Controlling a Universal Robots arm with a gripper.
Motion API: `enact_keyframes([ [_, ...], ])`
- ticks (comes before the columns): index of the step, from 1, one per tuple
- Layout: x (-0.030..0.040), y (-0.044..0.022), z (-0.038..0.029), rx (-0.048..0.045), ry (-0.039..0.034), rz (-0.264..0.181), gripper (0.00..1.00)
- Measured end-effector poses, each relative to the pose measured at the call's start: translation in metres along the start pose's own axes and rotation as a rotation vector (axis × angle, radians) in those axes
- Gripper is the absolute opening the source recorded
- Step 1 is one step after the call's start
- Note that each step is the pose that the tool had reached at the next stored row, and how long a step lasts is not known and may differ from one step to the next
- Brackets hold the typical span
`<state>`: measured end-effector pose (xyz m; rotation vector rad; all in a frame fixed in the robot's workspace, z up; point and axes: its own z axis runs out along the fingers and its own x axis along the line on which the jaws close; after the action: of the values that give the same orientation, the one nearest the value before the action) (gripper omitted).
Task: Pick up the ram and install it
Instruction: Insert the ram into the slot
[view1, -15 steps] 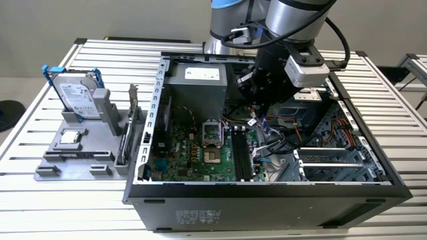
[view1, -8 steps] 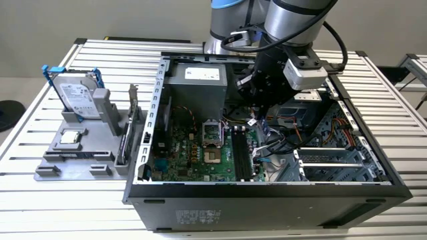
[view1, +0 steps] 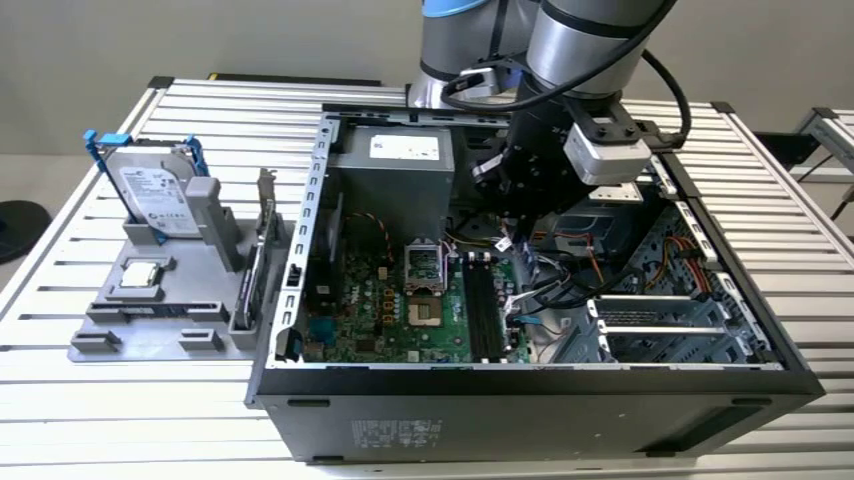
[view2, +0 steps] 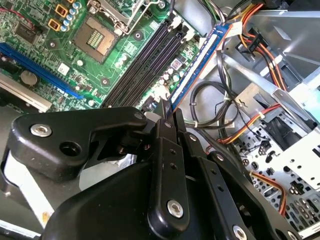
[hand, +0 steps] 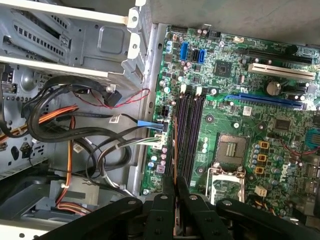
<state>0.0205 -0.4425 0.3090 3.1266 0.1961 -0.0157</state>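
1. Pinching the ram (view2: 200, 65) edge-on, the gripper (view2: 167, 112) has its black fingers (view2: 169, 165) pressed against the stick's two faces; the ram reaches out past the fingertips; blue-green board, pale label strip.
2. Ram, in the first wrist view (hand: 175, 150): a thin edge running out from the gripper (hand: 175, 182), alongside the slots (hand: 190, 130) on their cable side; whether it touches the board cannot be told.
3. Slots (view2: 145, 65): long black parallel rows on the green board, nothing seated in them; white latches at the ends.
4. CPU socket (hand: 231, 148): just beyond the slots, metal frame swung up, bare contacts.
5. Cables (hand: 75, 120): black, orange and red bundles, beside the board, by the grey drive cage (hand: 70, 35).
6. Case (view1: 534, 410): black tower on its side, open on top; the arm (view1: 561, 40) reaches down into it, gripper (view1: 514, 235) above the slots (view1: 481, 310).
7. Tray (view1: 147, 320): grey, on the exterior view's left, just beside the case; holds an upright hard drive (view1: 154, 195) and a square silver chip (view1: 144, 273).
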Motion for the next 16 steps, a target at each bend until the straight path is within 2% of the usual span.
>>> enact_keyframes([
  [9,0.0,0.0,0.0012,-0.0012,-0.0002,0.003,0.0],
  [16,0.0,0.0002,0.0048,-0.0003,-0.0009,0.084,0.0],
])
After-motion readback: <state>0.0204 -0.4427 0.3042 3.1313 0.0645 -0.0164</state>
